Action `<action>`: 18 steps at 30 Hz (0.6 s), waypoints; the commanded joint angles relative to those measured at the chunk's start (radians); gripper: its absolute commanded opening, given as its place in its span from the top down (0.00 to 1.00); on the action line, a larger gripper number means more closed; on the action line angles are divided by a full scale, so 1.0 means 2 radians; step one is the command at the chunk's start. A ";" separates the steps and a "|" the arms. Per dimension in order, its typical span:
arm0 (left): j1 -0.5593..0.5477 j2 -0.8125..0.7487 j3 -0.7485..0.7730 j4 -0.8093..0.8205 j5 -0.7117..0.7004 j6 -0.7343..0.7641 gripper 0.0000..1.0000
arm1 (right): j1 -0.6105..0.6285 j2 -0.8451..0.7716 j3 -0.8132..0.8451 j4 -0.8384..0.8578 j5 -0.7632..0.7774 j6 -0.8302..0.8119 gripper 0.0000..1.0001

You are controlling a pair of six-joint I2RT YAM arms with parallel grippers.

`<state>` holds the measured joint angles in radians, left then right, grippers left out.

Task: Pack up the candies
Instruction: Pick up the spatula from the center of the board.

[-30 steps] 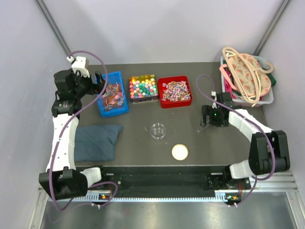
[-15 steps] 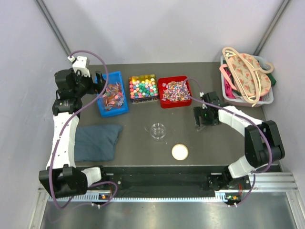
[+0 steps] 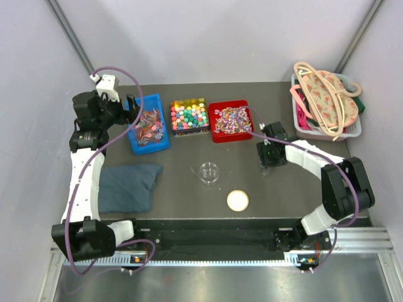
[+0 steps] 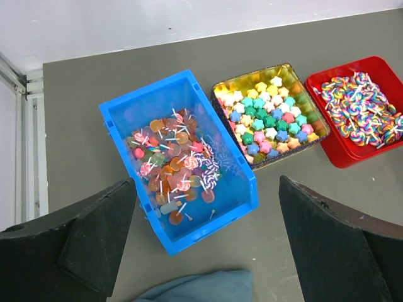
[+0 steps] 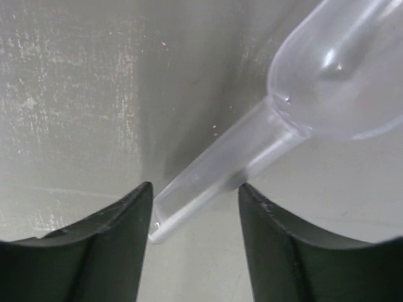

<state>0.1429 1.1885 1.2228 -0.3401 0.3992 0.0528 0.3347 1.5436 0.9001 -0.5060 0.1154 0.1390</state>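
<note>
Along the far side of the table (image 3: 302,182), the candies (image 4: 271,116) sit sorted in three containers set in a row. A blue bin (image 4: 245,189) on the left holds lollipops in orange, red and pink, with a few striped ones. A gold tray (image 4: 249,77) just beside it is filled with star-shaped pieces in green, pink, blue, white and yellow. A red tray (image 4: 343,156) on the right holds swirled rainbow lollipops.

The left gripper (image 4: 206,182) hangs above the blue bin. Its fingers are spread wide and nothing is between them. A blue-grey cloth (image 3: 129,187) lies on the table nearer the arm bases, on the left side.

The right gripper (image 5: 195,187) is down close to the tabletop, just to the right of the red tray in the overhead view. A clear plastic scoop (image 5: 334,69) lies flat on the table. Its handle runs at a slant between the two dark fingers and its bowl points away from them. The fingers are partly open, one on each side of the handle. There is a visible gap on one side, so they are not clamped on it. Whether the other finger touches the handle is not clear. The scoop's bowl looks empty.

Near the middle of the table stands a small clear round dish (image 3: 209,172). A round cream lid (image 3: 237,200) lies a little nearer the arm bases, apart from the dish. At the far right corner, a pale basket (image 3: 356,129) holds a floral bag and some hangers.
</note>
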 commanded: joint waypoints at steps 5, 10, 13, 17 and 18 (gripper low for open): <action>0.000 -0.012 -0.002 0.024 0.001 0.003 0.01 | 0.008 -0.027 0.006 0.002 0.001 -0.032 0.48; -0.001 -0.021 -0.001 0.015 0.002 0.007 0.01 | 0.008 -0.036 0.004 -0.024 -0.005 -0.055 0.58; -0.001 -0.025 -0.003 0.015 0.004 0.007 0.01 | 0.008 -0.035 -0.006 -0.028 -0.009 -0.065 0.59; -0.001 -0.029 -0.003 0.012 0.011 0.002 0.01 | 0.007 -0.057 -0.016 -0.026 -0.017 -0.082 0.59; 0.000 -0.030 -0.003 0.012 0.011 0.002 0.01 | 0.007 -0.059 -0.017 -0.028 -0.013 -0.085 0.59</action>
<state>0.1429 1.1679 1.2217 -0.3443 0.4030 0.0551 0.3374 1.4906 0.8787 -0.5480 0.0994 0.0196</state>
